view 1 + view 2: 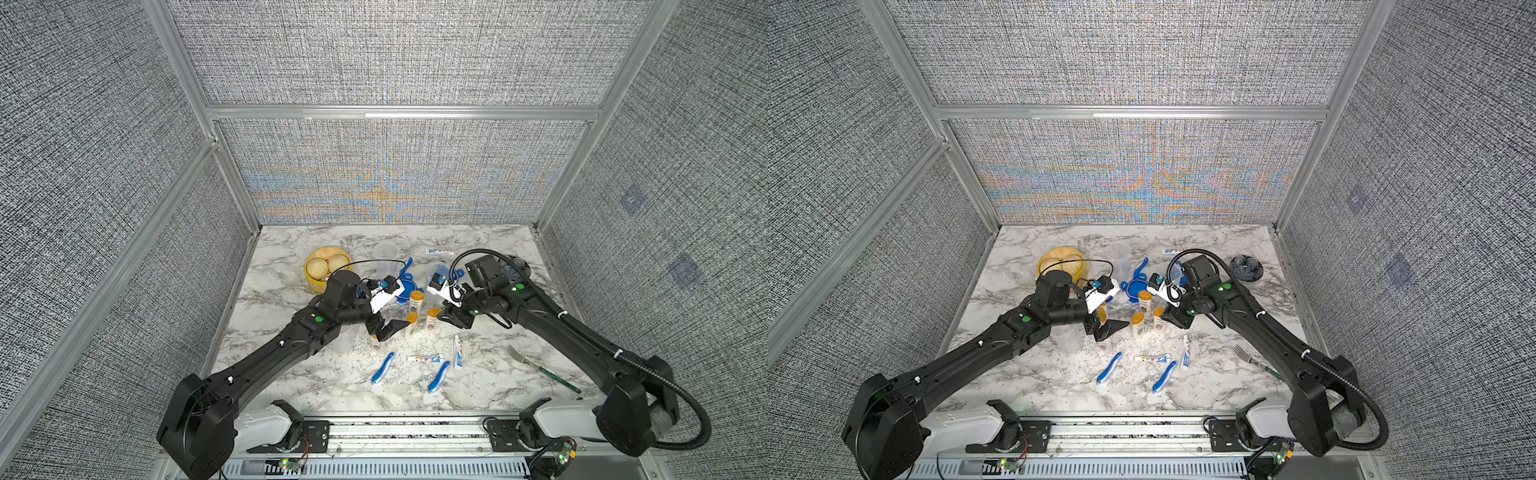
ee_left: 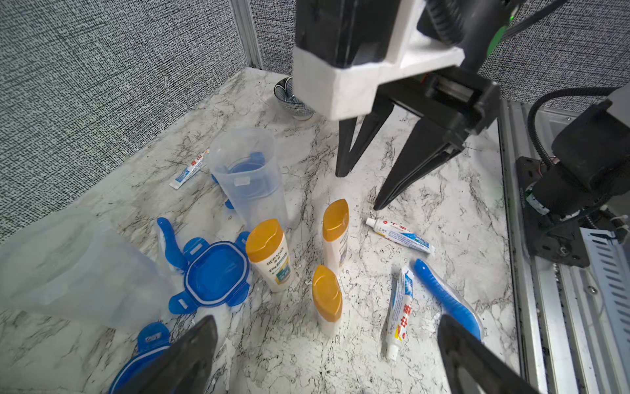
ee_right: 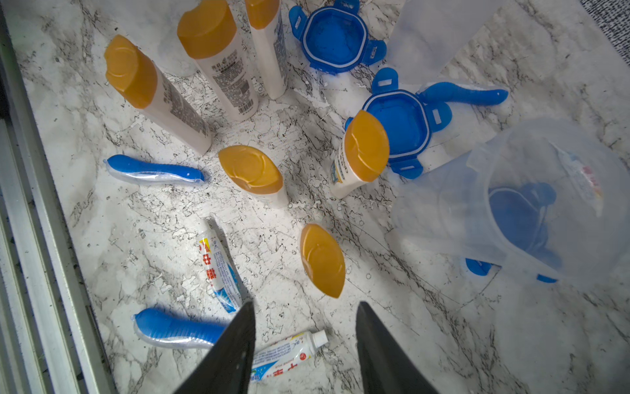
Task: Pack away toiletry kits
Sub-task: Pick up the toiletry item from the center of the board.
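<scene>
Several orange-capped white bottles [image 1: 417,301] stand mid-table, with toothpaste tubes [image 1: 424,358] and blue toothbrushes [image 1: 383,368] lying nearer the front edge. Clear jars [image 1: 386,255] and blue clip lids [image 1: 405,286] sit behind them. My left gripper [image 2: 327,354] is open wide above the marble, and a bottle [image 2: 327,300] stands just ahead of its fingers. My right gripper [image 3: 306,307] is open above a tube [image 3: 286,354], with an orange cap [image 3: 322,261] just beyond its tips. Neither holds anything.
A yellow steamer with buns [image 1: 326,268] stands at the back left, and a dark patterned bowl [image 1: 1246,267] at the back right. A fork [image 1: 540,368] lies by the right arm. One jar [image 1: 343,336] stands close against the left arm. Grey walls enclose three sides.
</scene>
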Controlling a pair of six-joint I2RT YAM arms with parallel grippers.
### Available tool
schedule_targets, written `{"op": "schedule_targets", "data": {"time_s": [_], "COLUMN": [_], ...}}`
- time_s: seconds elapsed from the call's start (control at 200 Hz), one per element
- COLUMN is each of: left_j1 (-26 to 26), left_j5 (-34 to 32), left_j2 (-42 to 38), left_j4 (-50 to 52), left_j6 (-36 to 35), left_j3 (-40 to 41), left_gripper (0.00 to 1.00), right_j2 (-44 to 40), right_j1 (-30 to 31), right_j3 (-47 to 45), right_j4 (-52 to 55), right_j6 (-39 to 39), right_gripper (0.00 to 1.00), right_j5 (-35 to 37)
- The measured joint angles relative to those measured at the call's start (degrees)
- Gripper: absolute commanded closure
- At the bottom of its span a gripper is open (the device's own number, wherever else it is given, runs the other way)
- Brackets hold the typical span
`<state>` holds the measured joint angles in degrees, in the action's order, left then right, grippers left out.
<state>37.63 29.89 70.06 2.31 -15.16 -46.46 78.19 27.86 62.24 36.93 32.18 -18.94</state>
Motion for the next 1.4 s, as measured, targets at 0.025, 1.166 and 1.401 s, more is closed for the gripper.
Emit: {"op": "schedule_targets", "data": {"time_s": [0.025, 1.166, 1.401], "left_j1": [0.00, 0.00, 0.00], "left_j5": [0.00, -2.97, -3.32], "left_j2": [-0.02, -2.67, -2.56], "left_j4": [-0.02, -1.40, -1.40], "left_j6": [0.00, -1.11, -1.33], "left_j3": [0.04, 3.21, 3.19], "left_gripper": [0.00, 0.00, 0.00], "right_j2": [0.44, 13.00, 11.67], "right_j1": [0.00, -0.50, -0.50], "right_j3": [0.13, 4.44, 4.68], "right_j4": [0.02, -1.46, -0.15], "right_j6": [0.39, 7.63, 7.61], "right_gripper": [0.48, 0.67, 0.83], "right_j5": [-0.04, -2.49, -2.47]}}
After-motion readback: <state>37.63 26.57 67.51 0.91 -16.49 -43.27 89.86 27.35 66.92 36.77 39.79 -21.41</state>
